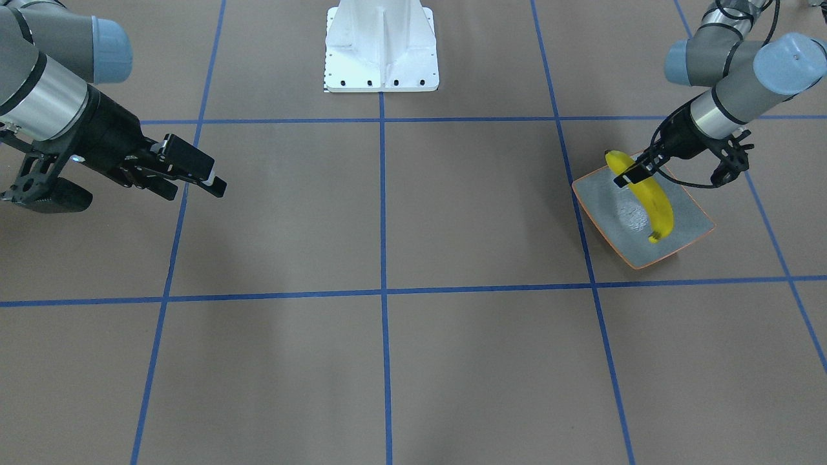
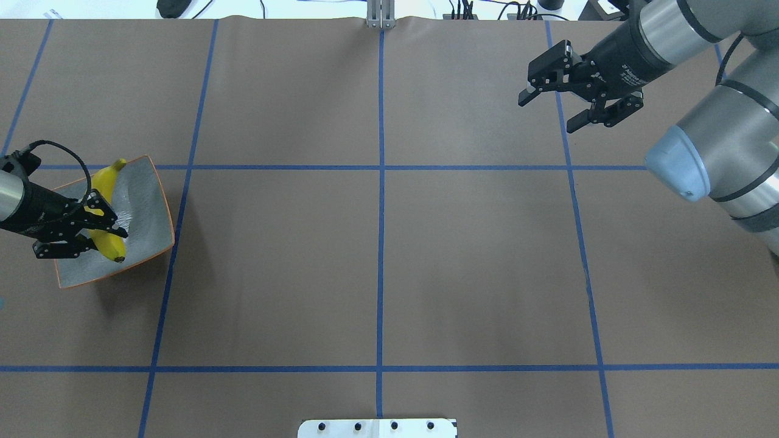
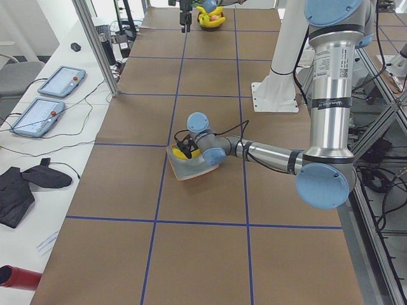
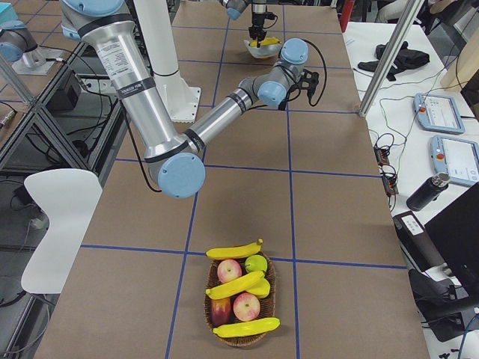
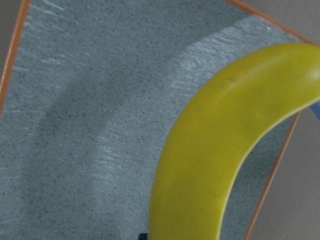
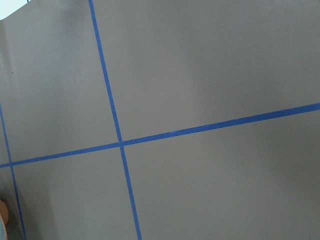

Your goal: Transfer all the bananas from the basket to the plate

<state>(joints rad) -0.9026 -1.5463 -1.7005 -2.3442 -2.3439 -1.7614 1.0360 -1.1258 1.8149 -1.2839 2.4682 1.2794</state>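
One yellow banana is held just above the grey-blue plate at the table's left end. My left gripper is shut on it near one end, low over the plate. It also shows in the front view across the banana over the plate. The left wrist view is filled by the banana over the plate. My right gripper is open and empty, high over the far right. Three more bananas lie in the wicker basket, seen in the right side view.
The basket also holds red apples and a green fruit. The white robot base stands at mid table edge. Blue tape lines divide the brown table. Tablets and cables lie on the side bench.
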